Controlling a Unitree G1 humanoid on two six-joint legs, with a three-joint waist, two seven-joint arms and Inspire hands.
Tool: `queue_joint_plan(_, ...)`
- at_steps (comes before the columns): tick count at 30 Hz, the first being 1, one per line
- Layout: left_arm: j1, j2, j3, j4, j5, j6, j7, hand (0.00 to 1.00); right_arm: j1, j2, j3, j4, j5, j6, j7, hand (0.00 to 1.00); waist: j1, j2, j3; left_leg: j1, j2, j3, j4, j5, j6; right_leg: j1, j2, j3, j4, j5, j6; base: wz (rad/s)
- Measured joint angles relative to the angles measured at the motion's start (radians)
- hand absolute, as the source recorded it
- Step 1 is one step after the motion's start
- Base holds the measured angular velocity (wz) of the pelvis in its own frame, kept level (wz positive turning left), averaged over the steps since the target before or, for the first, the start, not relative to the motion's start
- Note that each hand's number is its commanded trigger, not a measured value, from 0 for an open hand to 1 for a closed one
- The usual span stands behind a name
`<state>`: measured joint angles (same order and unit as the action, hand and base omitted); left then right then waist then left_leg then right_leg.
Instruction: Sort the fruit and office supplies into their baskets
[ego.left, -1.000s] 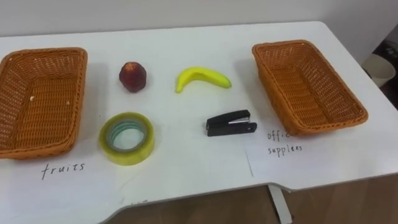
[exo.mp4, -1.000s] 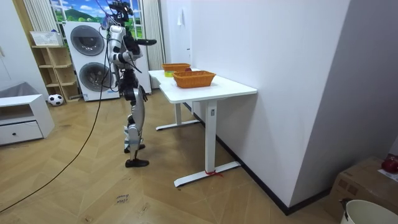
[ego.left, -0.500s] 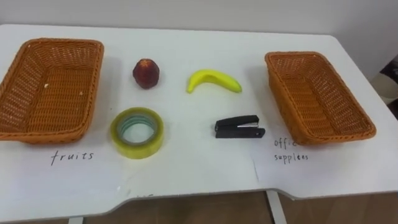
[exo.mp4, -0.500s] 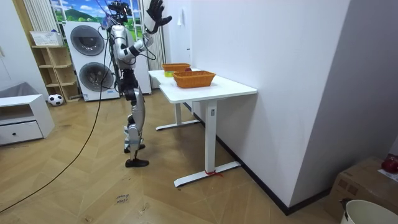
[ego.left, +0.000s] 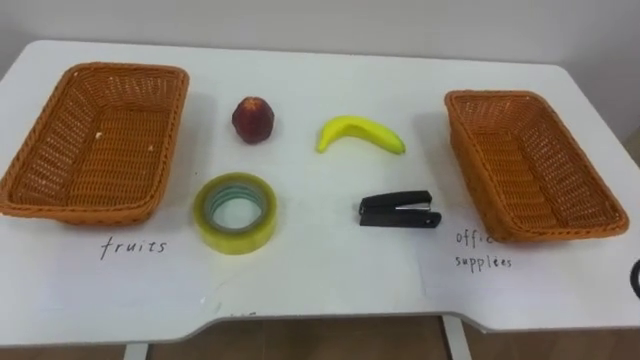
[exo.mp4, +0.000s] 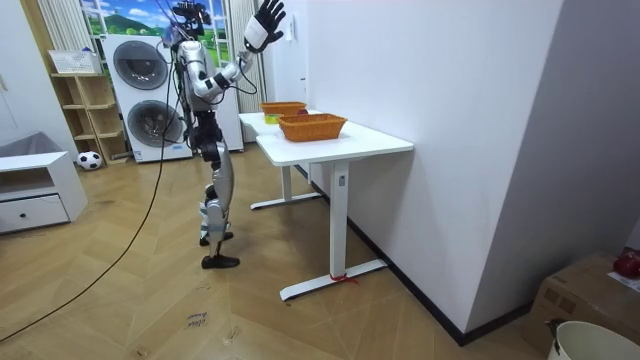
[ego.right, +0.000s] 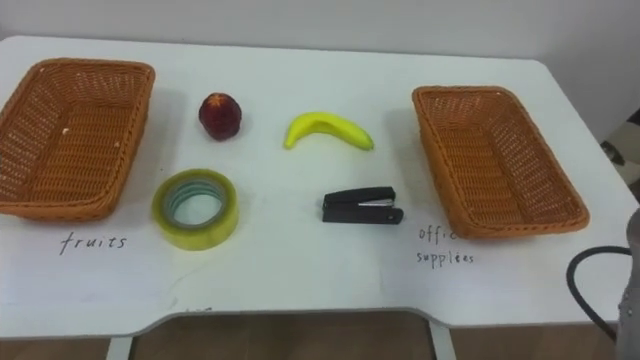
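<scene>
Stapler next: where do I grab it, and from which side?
I'd pinch the stapler across its narrow body, near the middle, coming straight down from above. It lies flat, long axis left to right, with table showing along both long sides for the fingers.

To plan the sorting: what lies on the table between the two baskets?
Four things, seen in the left eye view: a red fruit, a banana, a tape roll and a black stapler.
</scene>
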<state>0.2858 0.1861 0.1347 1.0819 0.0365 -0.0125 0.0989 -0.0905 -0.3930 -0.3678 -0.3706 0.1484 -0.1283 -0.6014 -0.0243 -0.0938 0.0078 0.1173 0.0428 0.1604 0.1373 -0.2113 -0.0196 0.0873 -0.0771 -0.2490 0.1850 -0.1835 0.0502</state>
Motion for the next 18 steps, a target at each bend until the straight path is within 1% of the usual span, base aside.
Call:
queue_joint_plan(2, 0.0, 0.0, 0.003, 0.002, 0.019, -0.001, -0.008, 0.0, -0.031, 0.0, 0.016, 0.0, -0.003, 0.0, 0.035, 0.0, 0.006, -0.005, -0.0004, 0.0, 0.0, 0.0, 0.001, 0.0, 0.0, 0.002, 0.0, 0.0, 0.0, 0.0, 0.0, 0.0)
queue_joint_plan(4, 0.0, 0.0, 0.011, 0.007, 0.038, -0.001, -0.022, 0.0, -0.044, -0.001, 0.026, 0.0, -0.003, 0.0, 0.061, 0.0, 0.009, -0.011, -0.0007, 0.0, 0.0, -0.002, 0.007, 0.0, 0.0, 0.008, -0.001, 0.0, 0.0, 0.0, 0.0, 0.04)
queue_joint_plan(5, 0.001, 0.0, 0.012, 0.008, 0.043, -0.001, -0.025, 0.0, -0.046, -0.002, 0.03, 0.0, -0.005, 0.0, 0.07, 0.0, 0.011, -0.013, 0.0, 0.001, 0.0, -0.002, 0.009, 0.0, 0.0, 0.01, -0.001, -0.001, 0.0, 0.0, 0.0, 0.07)
queue_joint_plan(7, -0.001, 0.0, 0.018, 0.008, 0.046, -0.001, -0.029, 0.0, -0.046, -0.003, 0.034, 0.001, -0.051, 0.0, 0.107, 0.0, 0.026, -0.017, 0.0021, 0.0, 0.0, -0.003, 0.011, 0.0, 0.0, 0.011, -0.001, -0.001, -0.001, 0.0, 0.0, 0.04)
queue_joint_plan(9, -0.001, 0.0, 0.022, 0.009, 0.046, -0.001, -0.031, 0.0, -0.046, -0.004, 0.035, 0.001, -0.071, 0.0, 0.136, 0.0, 0.034, -0.017, 0.0022, 0.0, 0.0, -0.004, 0.01, 0.0, 0.0, 0.011, -0.001, -0.001, 0.0, 0.0, 0.0, 0.02)
queue_joint_plan(13, 0.001, 0.0, 0.031, 0.013, 0.046, 0.003, -0.043, 0.0, -0.046, -0.004, 0.053, 0.003, -0.071, 0.0, 0.201, 0.0, 0.037, -0.016, 0.0029, -0.002, 0.001, -0.01, 0.009, 0.0, 0.0, 0.012, -0.001, -0.002, 0.0, 0.0, 0.0, 0.02)
queue_joint_plan(18, -0.003, 0.002, 0.031, 0.01, 0.046, 0.012, -0.069, 0.0, -0.048, -0.005, 0.083, 0.021, -0.076, 0.025, 0.273, 0.0, 0.036, -0.016, 0.0013, -0.002, 0.0, -0.011, 0.01, 0.0, 0.0, 0.012, -0.001, -0.001, 0.0, 0.0, 0.0, 0.0)
